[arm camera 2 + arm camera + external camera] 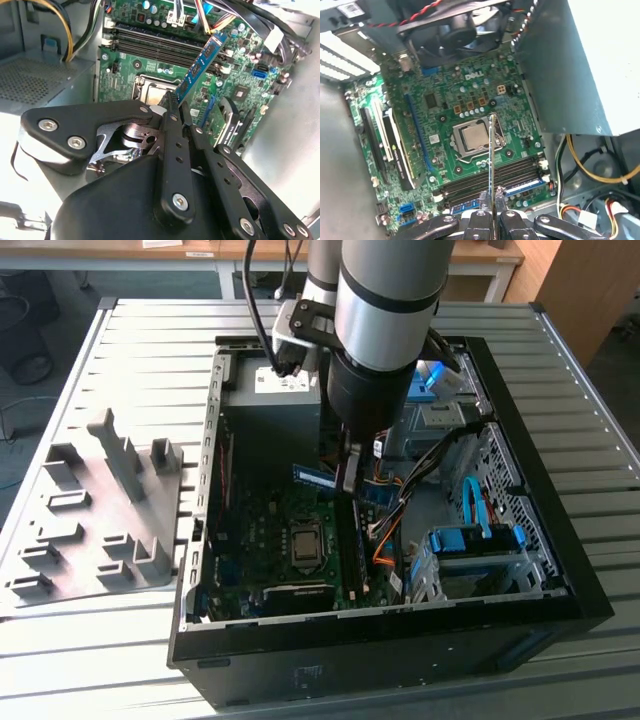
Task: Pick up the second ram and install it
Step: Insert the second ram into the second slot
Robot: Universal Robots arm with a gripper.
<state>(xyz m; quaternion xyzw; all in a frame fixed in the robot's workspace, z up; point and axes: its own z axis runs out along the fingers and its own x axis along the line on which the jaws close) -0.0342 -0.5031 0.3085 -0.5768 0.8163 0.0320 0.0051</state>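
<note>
We see the arm [385,310] reaching down into the open case [400,665], which lies on the slatted table [150,340] at the centre of the exterior view. The gripper [349,472] hangs over the board [262,530]. Its jaws are closed on the ram [312,475], gripping it near the middle. In the exterior view the ram sits at mid-frame, roughly level and pointing toward the exterior view's left, above the socket [306,540] and clear of the board. In the second wrist view the ram [201,62] runs out from the gripper [176,103] as a blue-labelled strip tilted across the board, with the slots [150,46] beyond it. In the first wrist view the ram [491,150] appears edge-on, a thin line leaving the gripper [492,199] and crossing the slots [485,180] and the socket [472,137]; it is not seated in any slot. The grey tray [90,520] rests on the table at the exterior view's left, close beside the case.
</note>
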